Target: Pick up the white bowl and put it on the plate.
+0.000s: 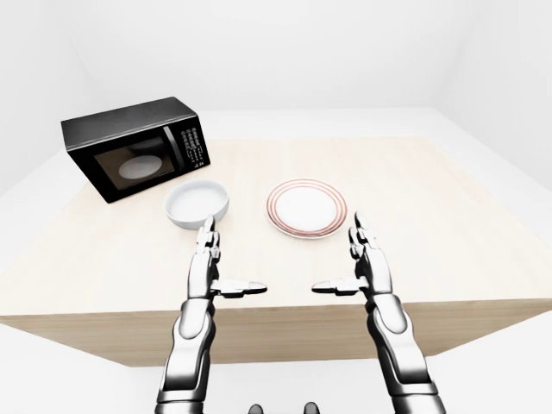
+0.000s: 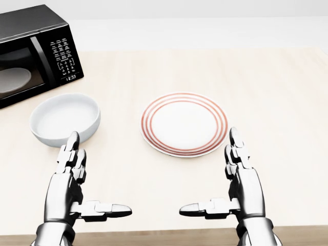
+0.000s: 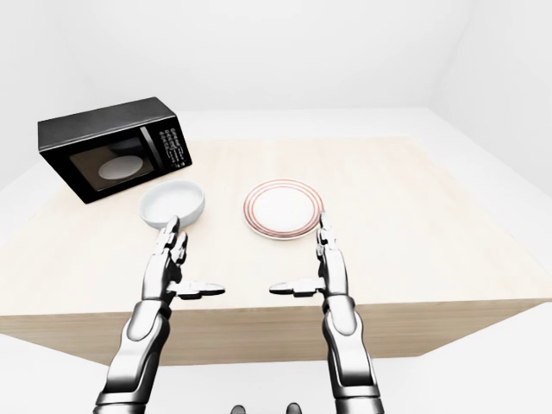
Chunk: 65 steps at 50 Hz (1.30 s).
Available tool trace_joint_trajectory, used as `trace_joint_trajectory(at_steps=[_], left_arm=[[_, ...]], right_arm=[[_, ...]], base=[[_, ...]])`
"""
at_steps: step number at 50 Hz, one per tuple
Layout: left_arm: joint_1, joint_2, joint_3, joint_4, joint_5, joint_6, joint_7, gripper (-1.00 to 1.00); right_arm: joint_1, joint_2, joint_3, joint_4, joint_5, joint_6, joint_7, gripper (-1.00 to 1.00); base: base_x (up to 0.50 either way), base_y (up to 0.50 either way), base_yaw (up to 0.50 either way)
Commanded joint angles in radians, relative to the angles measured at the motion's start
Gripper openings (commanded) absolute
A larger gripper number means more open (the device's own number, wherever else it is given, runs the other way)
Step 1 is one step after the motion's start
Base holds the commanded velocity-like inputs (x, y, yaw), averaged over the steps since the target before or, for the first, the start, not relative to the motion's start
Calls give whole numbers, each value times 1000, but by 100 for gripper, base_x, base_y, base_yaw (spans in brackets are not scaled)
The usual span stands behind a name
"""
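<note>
Bowl (image 2: 65, 119) sitting left of plate (image 2: 184, 123), apart | left hand (image 2: 72, 184), right hand (image 2: 238, 187) hovering spread open, holding nothing | risk: smooth rim slipping from fingers, bowl nudging microwave (image 2: 33, 51).

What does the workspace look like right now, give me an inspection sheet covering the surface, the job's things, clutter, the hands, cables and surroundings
Surface: light wooden table, bare apart from three things.
Job's things: white bowl upright and empty, at the left of the head view; plate with red rings, empty, to the bowl's right and apart from it.
Clutter: black microwave at top left, door shut, just above the bowl.
Hands: left hand open, fingers extended, just below the bowl, holding nothing; right hand open, below the plate's right edge, holding nothing.
Cables: nothing seen.
Surroundings: plain white walls and floor; nothing else seen.
</note>
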Motion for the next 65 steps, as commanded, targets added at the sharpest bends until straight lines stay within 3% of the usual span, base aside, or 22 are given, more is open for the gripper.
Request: trace_joint_trajectory(at_steps=[1, 8, 17, 22, 44, 51, 65], left_arm=[[-1, 12, 23, 3, -11, -1, -23, 100], [-1, 12, 23, 3, -11, -1, -23, 100], [-1, 12, 24, 3, -11, -1, -23, 100], [-1, 12, 24, 3, -11, -1, -23, 100], [-1, 12, 24, 3, -11, -1, -23, 100], [-1, 12, 24, 3, -11, -1, -23, 100], [-1, 12, 24, 3, -11, -1, -23, 100]], right_arm=[[24, -7, -6, -32, -15, -12, 23, 100], [26, -4, 1, -39, -23, -9, 26, 100], [35, 0, 18, -26, -50, -27, 22, 100], [41, 1, 24, -47, -52, -13, 27, 100], [41, 4, 29, -59, -50, -5, 28, 100], [37, 4, 29, -34, -49, -24, 28, 100], [33, 6, 35, -38, -45, 6, 33, 100]], base=[[0, 0, 0], [0, 0, 0], [0, 3, 0], [0, 47, 0], [0, 49, 0], [0, 49, 0], [0, 12, 0]])
